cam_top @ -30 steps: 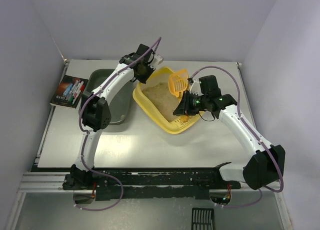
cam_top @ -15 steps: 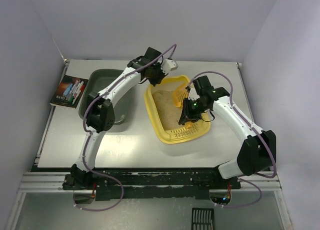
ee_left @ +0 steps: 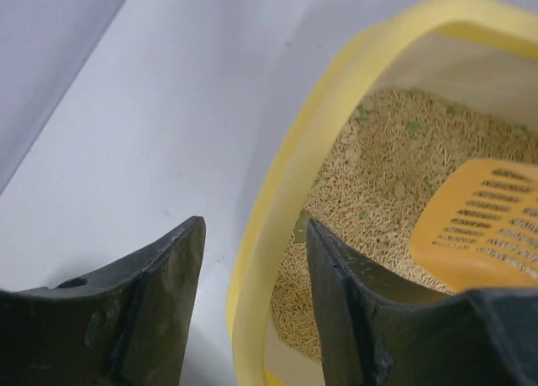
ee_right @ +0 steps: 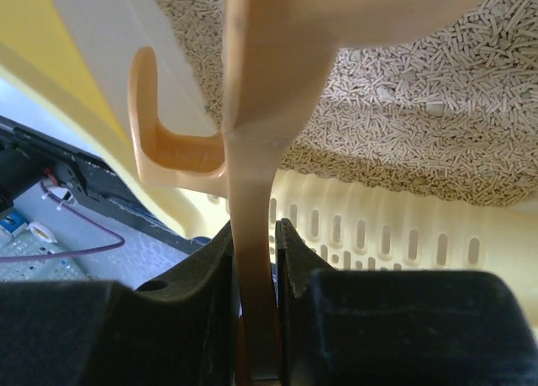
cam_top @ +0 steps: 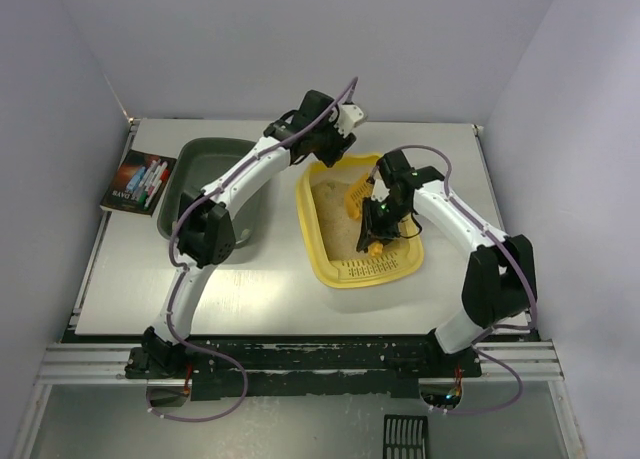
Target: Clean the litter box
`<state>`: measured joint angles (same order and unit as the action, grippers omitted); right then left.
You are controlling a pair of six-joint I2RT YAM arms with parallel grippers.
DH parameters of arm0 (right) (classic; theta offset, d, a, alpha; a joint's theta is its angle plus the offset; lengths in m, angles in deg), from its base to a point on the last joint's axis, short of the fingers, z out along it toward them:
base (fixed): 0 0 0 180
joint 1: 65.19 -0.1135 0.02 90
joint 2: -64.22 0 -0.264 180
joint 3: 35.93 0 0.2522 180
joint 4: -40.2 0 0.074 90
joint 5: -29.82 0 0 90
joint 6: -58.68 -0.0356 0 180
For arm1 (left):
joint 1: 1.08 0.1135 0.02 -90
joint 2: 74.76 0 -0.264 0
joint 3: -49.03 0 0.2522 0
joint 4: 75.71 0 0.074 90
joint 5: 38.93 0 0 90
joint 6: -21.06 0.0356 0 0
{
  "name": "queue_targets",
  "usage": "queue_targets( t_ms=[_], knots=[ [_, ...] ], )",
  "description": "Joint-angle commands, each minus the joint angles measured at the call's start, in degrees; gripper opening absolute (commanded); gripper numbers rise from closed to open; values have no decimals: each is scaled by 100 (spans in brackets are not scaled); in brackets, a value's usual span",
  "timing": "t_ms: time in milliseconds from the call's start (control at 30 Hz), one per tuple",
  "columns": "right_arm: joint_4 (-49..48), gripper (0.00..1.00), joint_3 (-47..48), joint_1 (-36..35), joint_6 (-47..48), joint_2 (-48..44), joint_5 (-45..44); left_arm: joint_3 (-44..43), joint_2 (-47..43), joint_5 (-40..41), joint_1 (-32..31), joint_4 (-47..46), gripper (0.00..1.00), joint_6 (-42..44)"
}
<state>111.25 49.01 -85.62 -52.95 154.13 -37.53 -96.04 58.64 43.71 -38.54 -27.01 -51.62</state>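
The yellow litter box [cam_top: 408, 262] lies right of the table's middle, with beige litter [cam_top: 335, 219] and its slotted ledge [cam_top: 372, 270] at the near end. My left gripper [cam_top: 328, 154] stands open at the box's far-left corner. Its two fingers [ee_left: 160, 285] straddle the yellow rim [ee_left: 282, 193], one outside and one over the litter [ee_left: 387, 176], without touching it. My right gripper [cam_top: 380, 224] is shut on the handle of the orange slotted scoop [cam_top: 357, 194], held over the litter. In the right wrist view the jaws [ee_right: 254, 235] clamp the handle [ee_right: 250, 184] above the ledge [ee_right: 378, 235].
A dark grey-green tray [cam_top: 195, 164] sits left of the box, partly under my left arm. A printed book [cam_top: 138, 181] lies at the table's left edge. A black slotted part [cam_top: 405, 434] lies below the rail. Walls close the table's left, back and right sides.
The litter box swung from diagonal to nearly straight and shifted right. My left gripper opened and let go of its rim. The right arm followed with the scoop.
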Motion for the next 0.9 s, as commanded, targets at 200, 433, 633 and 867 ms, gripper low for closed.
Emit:
queue_targets(
  t_ms=[200, 433, 633, 867],
  knots=[
    [142, 0, 440, -40, 45, 676, -343, 563, -1182, 435, 464, -311, 63, -1771],
    [89, 0, 986, -152, 62, 1416, -485, 2033, -1368, -65, 1271, -838, 63, -2549],
    [216, 0, 1604, -337, 27, 2013, -599, 1893, -1026, -63, 1284, -827, 64, -2870],
    [439, 0, 2089, -541, 8, 2478, -850, 1911, -667, -331, 1237, -1156, 64, -3331]
  ],
)
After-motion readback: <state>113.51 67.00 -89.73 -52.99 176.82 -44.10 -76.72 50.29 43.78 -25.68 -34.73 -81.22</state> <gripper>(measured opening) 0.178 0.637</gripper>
